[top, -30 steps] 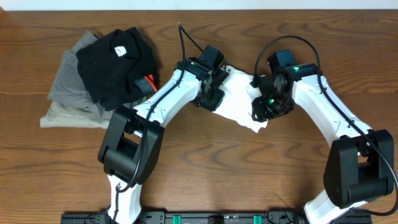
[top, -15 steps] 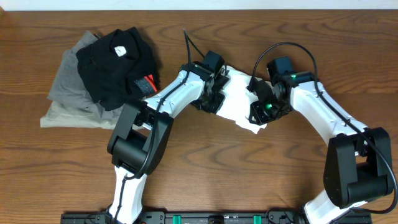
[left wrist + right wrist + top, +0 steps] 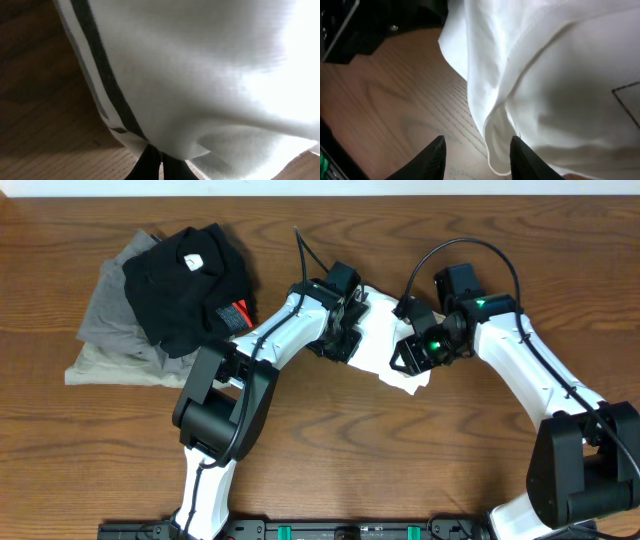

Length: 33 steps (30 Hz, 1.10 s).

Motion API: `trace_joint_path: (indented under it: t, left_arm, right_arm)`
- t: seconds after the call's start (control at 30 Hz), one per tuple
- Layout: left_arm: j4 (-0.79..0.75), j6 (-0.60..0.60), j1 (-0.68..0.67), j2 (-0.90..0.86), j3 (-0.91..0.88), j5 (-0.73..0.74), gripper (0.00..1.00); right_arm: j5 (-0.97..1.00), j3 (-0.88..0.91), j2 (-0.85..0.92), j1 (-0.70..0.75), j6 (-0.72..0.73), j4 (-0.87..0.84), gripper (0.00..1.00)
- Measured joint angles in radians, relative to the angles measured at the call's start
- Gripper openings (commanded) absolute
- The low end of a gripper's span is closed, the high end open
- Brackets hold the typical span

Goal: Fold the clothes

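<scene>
The T-shirt (image 3: 378, 350) is soft, matt white cloth with a fine knit and a smooth stitched hem. The table (image 3: 400, 470) is brown wood, grained and faintly glossy. At ten o'clock, the black garment (image 3: 180, 290) and grey garments (image 3: 105, 320) are matt cloth. The arm shells (image 3: 520, 360) look like glossy white plastic.

White T-shirt (image 3: 385, 350), black garment (image 3: 185, 285) with red tag (image 3: 236, 314), grey garments (image 3: 108, 325), brown table (image 3: 400, 465).

Brown wood-grain table (image 3: 90, 460) fills view; pale strip (image 3: 560, 186) along far edge; even light.
</scene>
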State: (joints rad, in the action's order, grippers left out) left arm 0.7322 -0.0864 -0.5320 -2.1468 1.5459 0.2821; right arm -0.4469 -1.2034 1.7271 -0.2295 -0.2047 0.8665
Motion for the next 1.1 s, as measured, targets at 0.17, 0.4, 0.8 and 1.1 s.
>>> trace_joint_path:
  t: [0.17, 0.4, 0.8, 1.1]
  left_arm:
    - [0.000, 0.000, 0.000, 0.000, 0.000, 0.000, 0.06]
    - [0.000, 0.000, 0.000, 0.000, 0.000, 0.000, 0.06]
    - [-0.001, 0.000, 0.000, 0.000, 0.000, 0.000, 0.06]
    - [0.000, 0.000, 0.000, 0.000, 0.000, 0.000, 0.06]
  right_arm:
    - [0.000, 0.000, 0.023, 0.000, 0.003, -0.009, 0.31]
    - [0.001, 0.007, 0.053, 0.000, 0.010, 0.021, 0.30]
    - [0.045, 0.067, 0.053, -0.014, 0.022, -0.020, 0.09]
    - [0.198, 0.076, 0.035, -0.002, 0.127, -0.012, 0.01]
